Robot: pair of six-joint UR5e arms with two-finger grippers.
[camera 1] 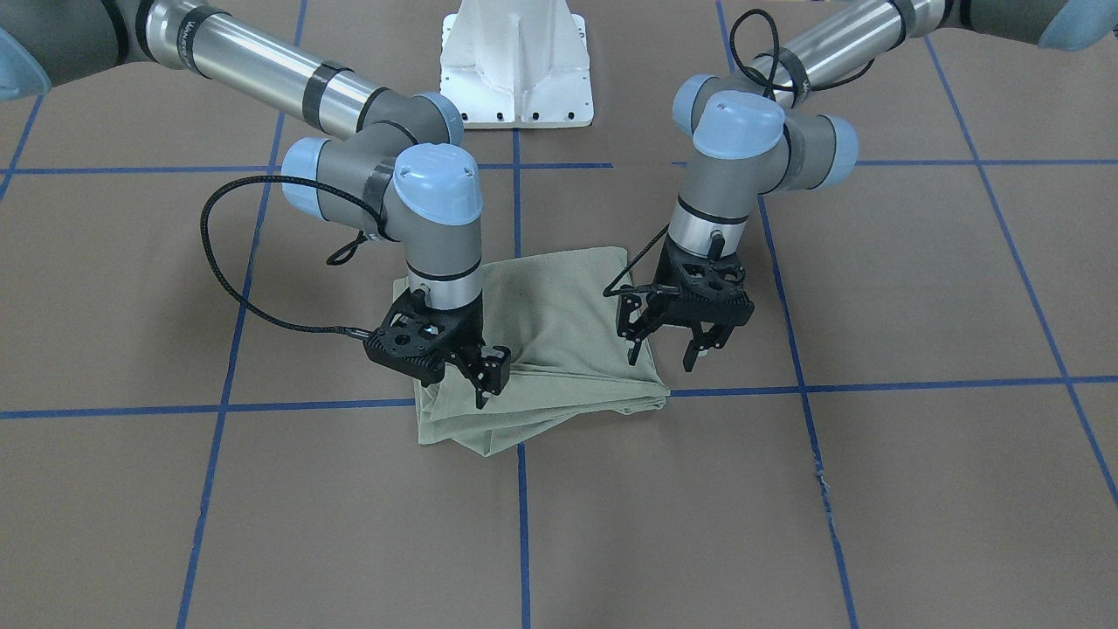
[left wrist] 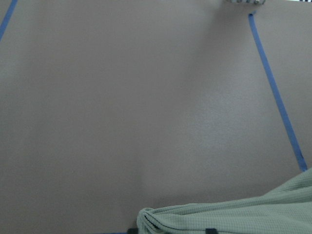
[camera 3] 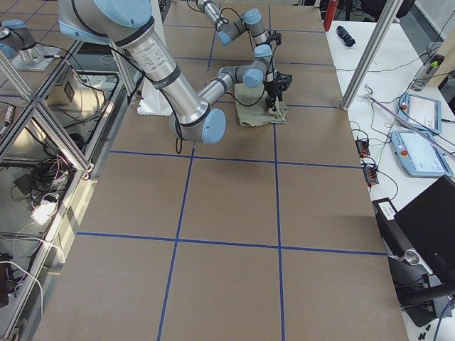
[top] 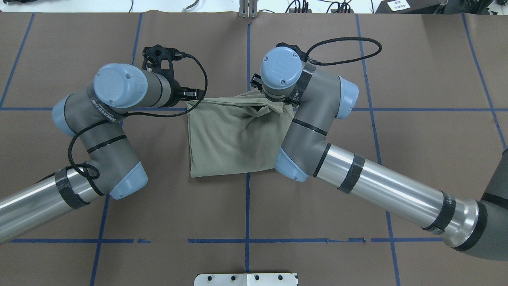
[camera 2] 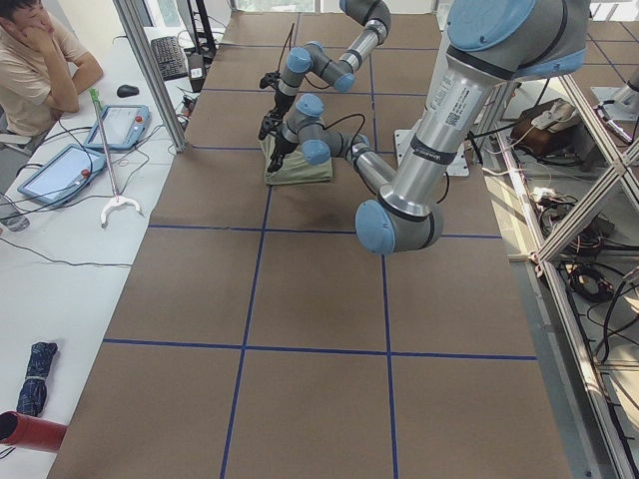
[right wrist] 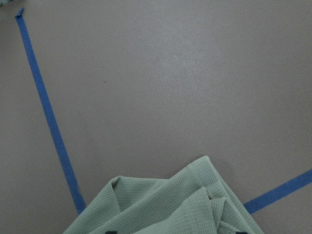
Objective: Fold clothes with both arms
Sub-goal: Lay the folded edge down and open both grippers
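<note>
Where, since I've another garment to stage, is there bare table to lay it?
Bare: the table on the operators' side of the shirt, and between shirt and white base. Crowded: the shirt's far corners, under left claw and right claw, both open.

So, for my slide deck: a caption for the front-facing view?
Left gripper and right gripper poised at opposite edges of a folded sage-green shirt.

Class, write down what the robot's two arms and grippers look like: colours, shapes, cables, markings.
Both the left arm and right arm are round tubes, polished silver and matt grey, with light-blue joint caps and black bands. A braided black cable loops beside each wrist. The left gripper and right gripper are black, two-fingered, with holed bodies.
</note>
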